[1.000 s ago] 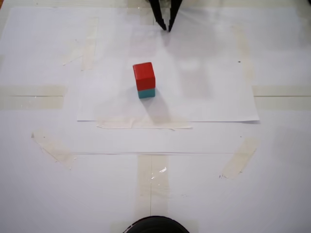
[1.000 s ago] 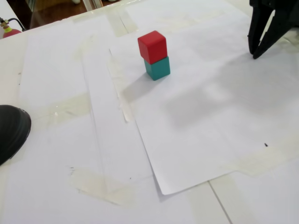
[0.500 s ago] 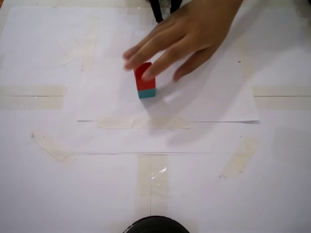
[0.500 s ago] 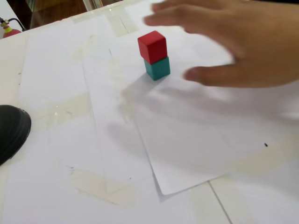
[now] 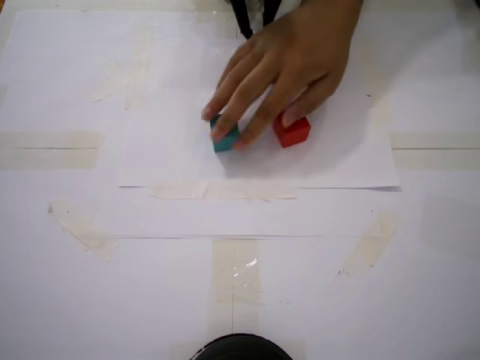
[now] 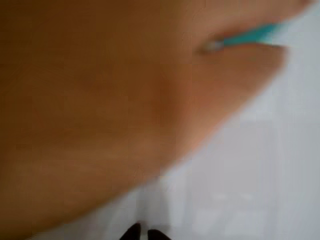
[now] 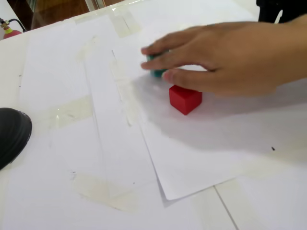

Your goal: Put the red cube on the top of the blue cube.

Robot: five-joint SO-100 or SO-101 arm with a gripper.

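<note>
On taped white paper (image 5: 75,75), person's hand (image 5: 289,60) covers workspace, fingertips (image 5: 223,133) pinching blue cube (image 5: 225,141). Red cube (image 5: 292,132) sits just beside it on sheet, under thumb, apparently free. Wrist view nearly all blurred hand; only dark tips of gripper (image 6: 141,234) at bottom edge, opening impossible to judge, nothing visibly held. Judgement: red cube looks light, rigid, matte, non-slippery; grasp 2 opposite flat side faces, mid-height.
</note>
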